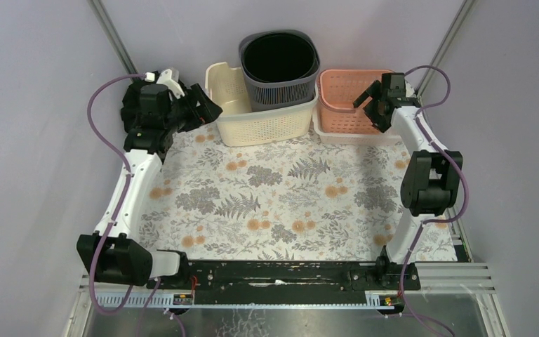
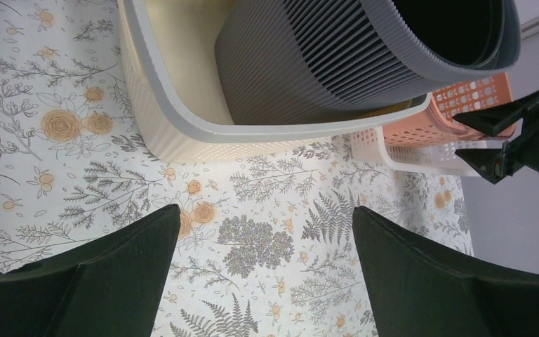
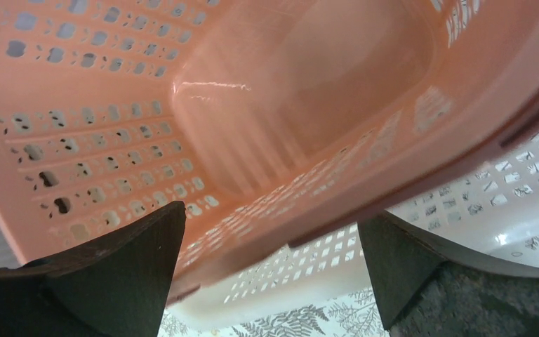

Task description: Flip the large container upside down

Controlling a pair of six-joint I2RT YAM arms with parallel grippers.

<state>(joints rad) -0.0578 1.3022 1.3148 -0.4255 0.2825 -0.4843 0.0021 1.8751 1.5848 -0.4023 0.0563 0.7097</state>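
Grey walls close round a flower-patterned desk (image 1: 288, 203), and along its far edge the dark grey bin (image 1: 281, 91), which I take for the large container, sits mouth-up and leaning inside a cream basket (image 1: 267, 125). The left tool (image 1: 210, 109) hangs wide open just beside that basket's left end, so the bin lies to its right and is the nearer reach. The right tool (image 1: 370, 107) gapes empty over the pink basket (image 1: 344, 98) by the far right corner
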